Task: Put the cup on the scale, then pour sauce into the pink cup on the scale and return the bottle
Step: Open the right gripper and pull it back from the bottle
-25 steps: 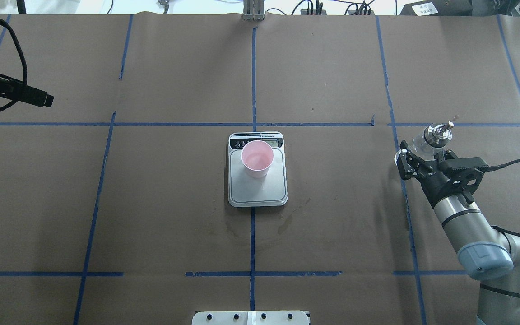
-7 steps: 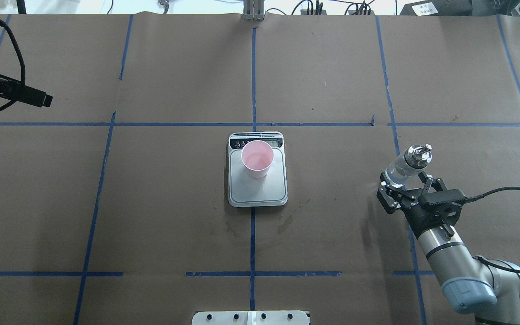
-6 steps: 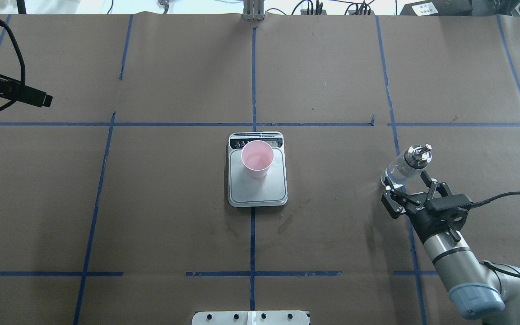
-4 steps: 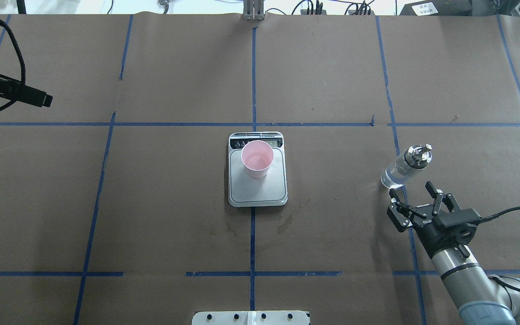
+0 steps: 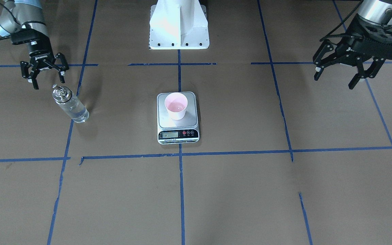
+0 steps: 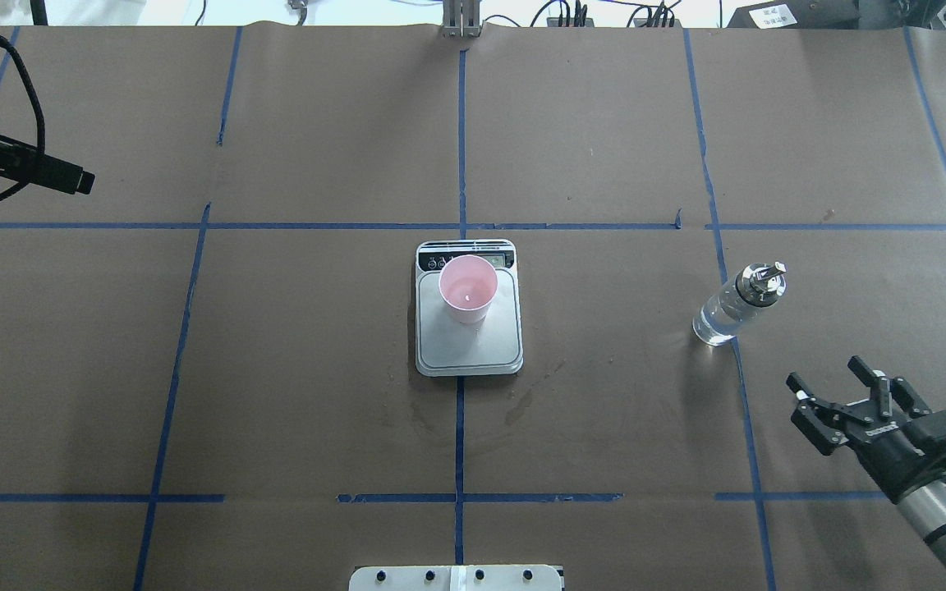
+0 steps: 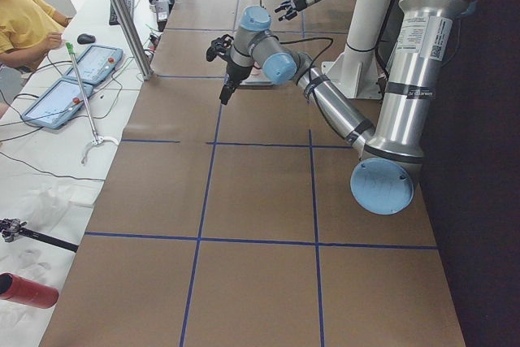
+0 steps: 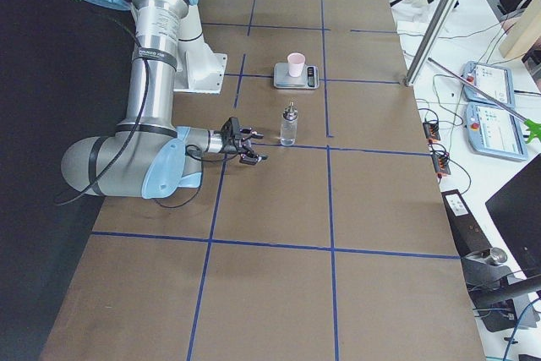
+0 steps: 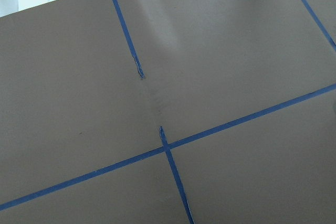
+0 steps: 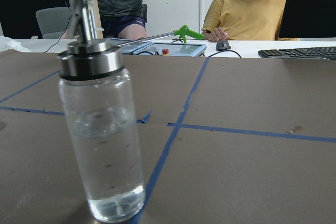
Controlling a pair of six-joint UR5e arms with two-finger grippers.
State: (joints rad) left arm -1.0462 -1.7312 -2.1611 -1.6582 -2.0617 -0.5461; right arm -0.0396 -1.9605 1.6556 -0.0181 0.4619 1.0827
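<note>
Currently bottle (image 6: 736, 305) stands upright on table (image 6: 604, 427), near right gripper (image 6: 824, 371), whose jaws are spread and empty. Cup (image 6: 468, 287) sits on scale (image 6: 469, 349). Left gripper (image 5: 333, 80) spread, empty, well apart.

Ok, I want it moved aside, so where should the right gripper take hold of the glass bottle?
Probably the glass bottle at mid-body, below the metal cap, coming level from the robot's side: it stands upright, straight-walled, facing the open right gripper.
</note>
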